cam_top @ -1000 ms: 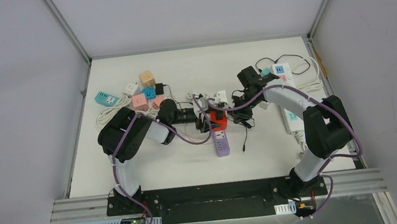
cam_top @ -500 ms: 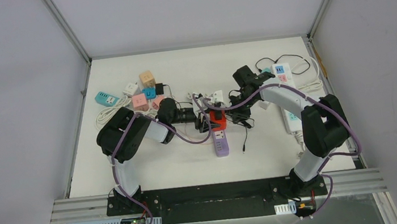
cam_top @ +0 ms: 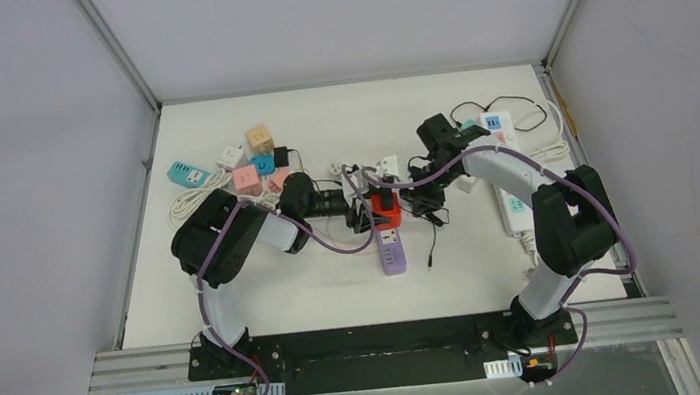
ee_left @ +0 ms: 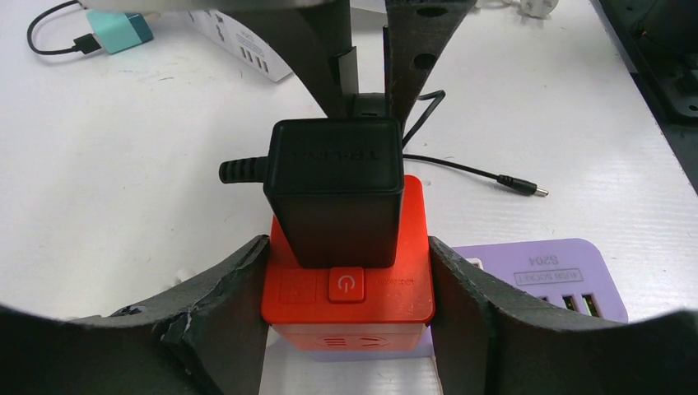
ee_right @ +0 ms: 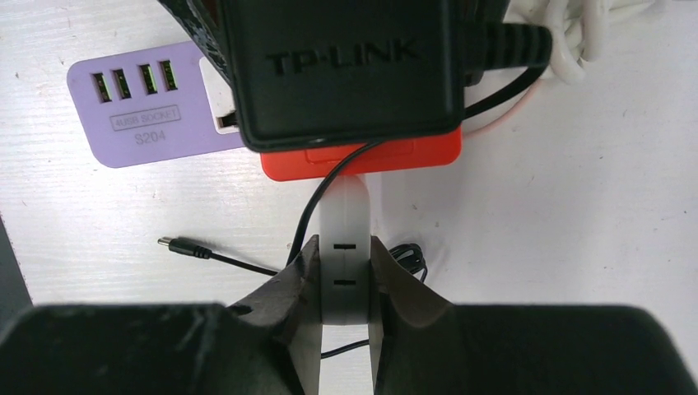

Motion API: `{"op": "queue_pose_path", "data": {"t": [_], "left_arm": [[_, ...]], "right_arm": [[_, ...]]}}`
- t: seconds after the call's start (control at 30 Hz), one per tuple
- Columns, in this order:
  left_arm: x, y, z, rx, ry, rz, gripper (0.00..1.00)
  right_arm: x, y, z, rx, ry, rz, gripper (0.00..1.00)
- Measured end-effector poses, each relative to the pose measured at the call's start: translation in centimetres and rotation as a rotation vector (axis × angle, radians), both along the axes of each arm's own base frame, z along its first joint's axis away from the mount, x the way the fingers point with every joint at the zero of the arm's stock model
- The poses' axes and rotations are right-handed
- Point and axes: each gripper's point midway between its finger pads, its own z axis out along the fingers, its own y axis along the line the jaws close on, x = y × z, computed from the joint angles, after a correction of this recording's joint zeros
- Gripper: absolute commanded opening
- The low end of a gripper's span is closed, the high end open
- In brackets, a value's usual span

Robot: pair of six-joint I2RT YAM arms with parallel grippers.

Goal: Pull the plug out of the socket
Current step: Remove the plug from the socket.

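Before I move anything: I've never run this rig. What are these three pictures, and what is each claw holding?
Two robot arms are bolted at the near edge of the table, each ending in a two-finger claw. The wide picture looks down from above and behind them; the other two come from a camera on each wrist. The left gripper clamps the red socket from both sides. A black adapter sits plugged into it, but that is not the plug to pull. The right gripper is shut on a white strip reaching toward the socket, not on the adapter; what that strip is I cannot tell. Nearby lie a purple USB strip, a loose cable end, coloured cubes and a white power strip.
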Motion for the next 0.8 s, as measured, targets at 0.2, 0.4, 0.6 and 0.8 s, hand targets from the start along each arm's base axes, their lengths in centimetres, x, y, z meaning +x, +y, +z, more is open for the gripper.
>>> {"op": "queue_pose_path", "data": {"t": [0.2,0.4,0.6,0.8], "left_arm": [[0.11,0.15,-0.02,0.000,0.001,0.001,0.00],[0.12,0.23,-0.02,0.001,0.000,-0.002,0.00],[-0.05,0.18,0.03,-0.001,0.000,-0.009,0.00],[-0.28,0.14,0.15,-0.005,-0.005,-0.022,0.00]], "right_arm": [[-0.29,0.65,0.00,-0.025,-0.018,0.025,0.00],[-0.26,0.62,-0.02,-0.044,-0.028,0.029,0.00],[-0.05,0.26,-0.17,-0.013,-0.022,0.019,0.00],[-0.22,0.25,-0.28,0.027,-0.077,0.078,0.00]]}}
